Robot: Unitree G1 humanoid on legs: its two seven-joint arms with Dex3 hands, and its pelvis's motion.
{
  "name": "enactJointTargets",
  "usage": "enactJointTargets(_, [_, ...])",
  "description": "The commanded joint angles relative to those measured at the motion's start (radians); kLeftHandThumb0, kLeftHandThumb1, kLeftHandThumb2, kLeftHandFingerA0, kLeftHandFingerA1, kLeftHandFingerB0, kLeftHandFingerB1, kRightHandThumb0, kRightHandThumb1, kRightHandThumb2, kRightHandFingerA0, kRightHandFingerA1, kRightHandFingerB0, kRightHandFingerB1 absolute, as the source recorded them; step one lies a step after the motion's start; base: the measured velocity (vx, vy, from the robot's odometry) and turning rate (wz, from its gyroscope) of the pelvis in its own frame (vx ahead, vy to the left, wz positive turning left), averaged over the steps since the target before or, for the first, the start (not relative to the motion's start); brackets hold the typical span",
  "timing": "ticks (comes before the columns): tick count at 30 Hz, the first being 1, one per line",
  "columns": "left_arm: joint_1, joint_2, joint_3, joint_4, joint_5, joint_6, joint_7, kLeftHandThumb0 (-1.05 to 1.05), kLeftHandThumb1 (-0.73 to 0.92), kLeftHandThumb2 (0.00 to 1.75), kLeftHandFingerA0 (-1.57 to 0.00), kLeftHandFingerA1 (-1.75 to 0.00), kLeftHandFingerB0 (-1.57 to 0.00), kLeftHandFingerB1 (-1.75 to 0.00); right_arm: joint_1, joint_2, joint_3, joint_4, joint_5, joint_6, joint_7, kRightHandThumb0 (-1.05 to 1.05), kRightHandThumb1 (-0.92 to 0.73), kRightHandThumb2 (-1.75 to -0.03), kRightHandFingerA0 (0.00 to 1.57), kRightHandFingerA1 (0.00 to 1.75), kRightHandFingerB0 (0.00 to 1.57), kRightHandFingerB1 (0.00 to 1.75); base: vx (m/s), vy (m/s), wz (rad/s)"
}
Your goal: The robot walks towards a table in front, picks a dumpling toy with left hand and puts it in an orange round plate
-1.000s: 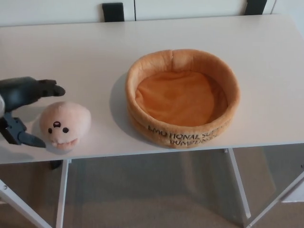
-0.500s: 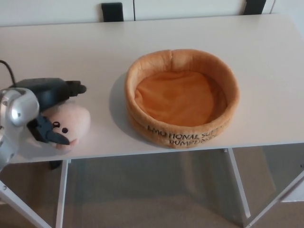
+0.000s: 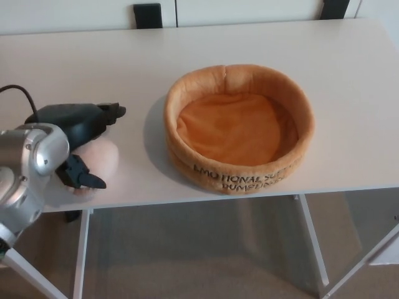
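Observation:
The pale pink plush dumpling toy [image 3: 103, 158] lies on the white table [image 3: 81, 62] near its front left edge, mostly covered by my left hand [image 3: 76, 132]. The hand reaches over it from the left with its fingers apart: two fingers [image 3: 107, 114] lie past the toy's far side and the thumb [image 3: 83, 177] sits at its near side. The toy still rests on the table. The orange round plush plate [image 3: 239, 175], with black lettering on its wall, stands empty to the right of the toy. My right hand does not show.
A black cable [image 3: 17, 91] loops up behind my left wrist. Two dark chair backs [image 3: 148, 15] stand beyond the table's far edge. The white table legs [image 3: 80, 255] and the floor show below the front edge.
My left hand has moved to the right from beside the toy to over it, and now straddles it and hides its face. The toy and the plate have not moved.

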Motion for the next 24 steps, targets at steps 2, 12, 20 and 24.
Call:
enactJointTargets(2, [-0.094,0.016,-0.107,0.102,0.123,0.054,-0.172,-0.3,0.4,0.53,-0.05,-0.32,-0.01,-0.24,-0.001,-0.015,-0.002,-0.001,0.005,0.0,0.012,-0.37,-0.67,-0.6,0.59,0.43,0.43,0.36,0.0,0.0,0.0])
enactJointTargets(12, [-0.146,-0.011,-0.214,0.237,0.216,0.097,-0.197,-0.26,0.42,0.53,-0.84,-0.62,-0.07,-0.27,-0.003,-0.013,-0.006,-0.005,0.012,-0.006,0.015,-0.36,-0.72,-0.62,0.62,0.43,0.45,0.37,0.0,0.0,0.0])
enactJointTargets(20, [-0.132,-0.026,-0.232,0.245,0.227,0.037,-0.181,-0.17,0.58,0.57,-0.54,-0.75,-0.33,-0.31,-0.017,-0.01,-0.019,-0.006,0.019,-0.003,0.014,-0.38,-0.64,-0.58,0.55,0.43,0.43,0.36,0.0,0.0,0.0])
enactJointTargets(24, [-0.143,-0.036,-0.25,0.271,0.246,0.008,-0.17,-0.2,0.61,0.58,-0.54,-0.81,-0.44,-0.35,-0.023,-0.012,-0.019,-0.007,0.015,-0.003,0.016,-0.39,-0.64,-0.59,0.55,0.43,0.43,0.36,0.0,0.0,0.0])
